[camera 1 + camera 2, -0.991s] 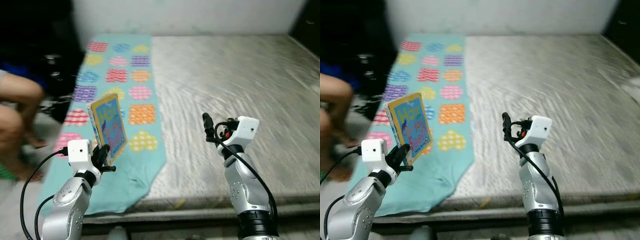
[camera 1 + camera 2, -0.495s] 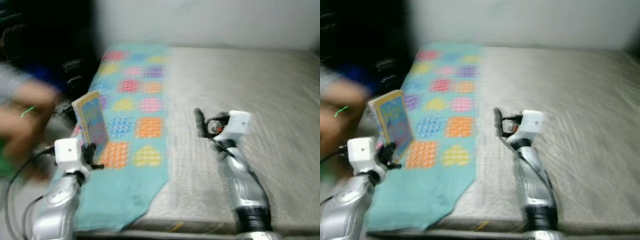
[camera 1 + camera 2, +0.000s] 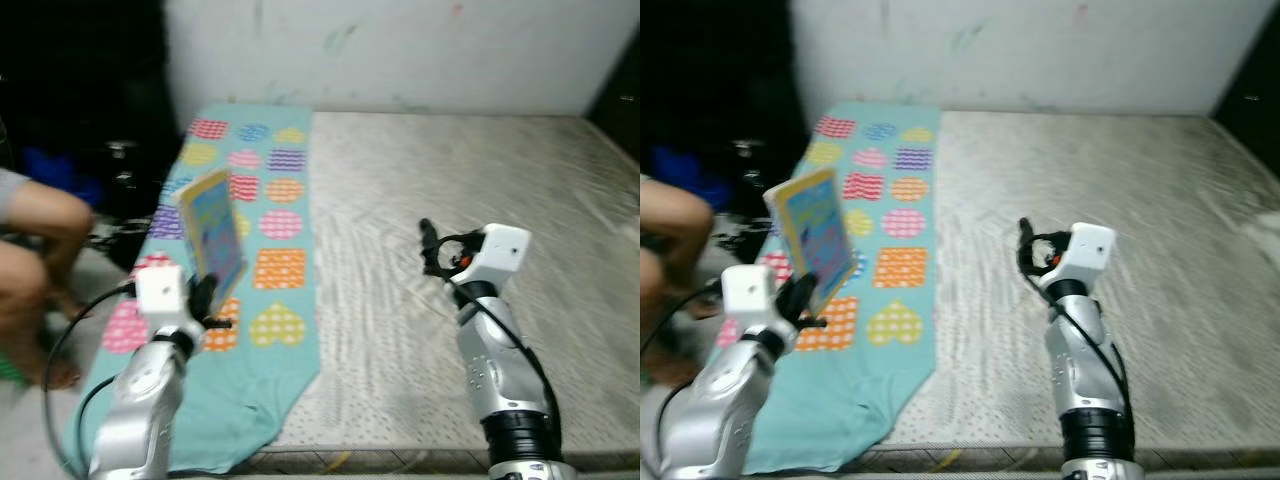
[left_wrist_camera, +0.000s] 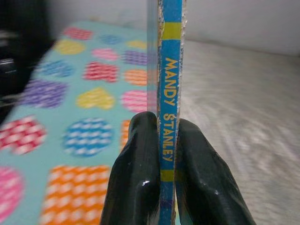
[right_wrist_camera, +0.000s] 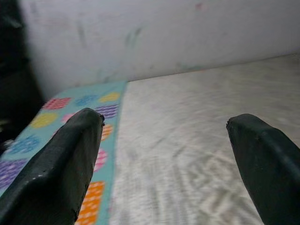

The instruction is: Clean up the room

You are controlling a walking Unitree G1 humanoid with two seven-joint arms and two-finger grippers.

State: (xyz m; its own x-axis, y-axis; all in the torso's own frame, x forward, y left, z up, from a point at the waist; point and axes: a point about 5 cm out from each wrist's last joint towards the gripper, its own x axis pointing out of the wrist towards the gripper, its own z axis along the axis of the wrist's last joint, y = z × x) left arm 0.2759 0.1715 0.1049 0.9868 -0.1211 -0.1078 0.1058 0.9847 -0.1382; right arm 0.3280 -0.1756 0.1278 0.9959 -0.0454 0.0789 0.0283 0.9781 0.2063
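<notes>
My left gripper (image 3: 205, 297) is shut on a thin picture book (image 3: 212, 235) with a blue cover and yellow border, held upright above the left side of the bed. In the left wrist view the book's blue spine (image 4: 169, 108) reads "MANDY STANLEY" and is pinched between the two black fingers (image 4: 136, 183). My right gripper (image 3: 429, 246) is raised over the bare grey mattress (image 3: 470, 190), open, with nothing between its fingers (image 5: 61, 164).
A teal blanket (image 3: 255, 220) with coloured hearts and ovals covers the mattress's left strip. A person's bare legs (image 3: 40, 240) are at the far left beside the bed, next to dark clutter. A white wall (image 3: 400, 50) stands behind the bed.
The camera has swung and lifted, so the whole scene shifted. The book stays held in my left gripper, now standing more edge-on. The right gripper stays open.
</notes>
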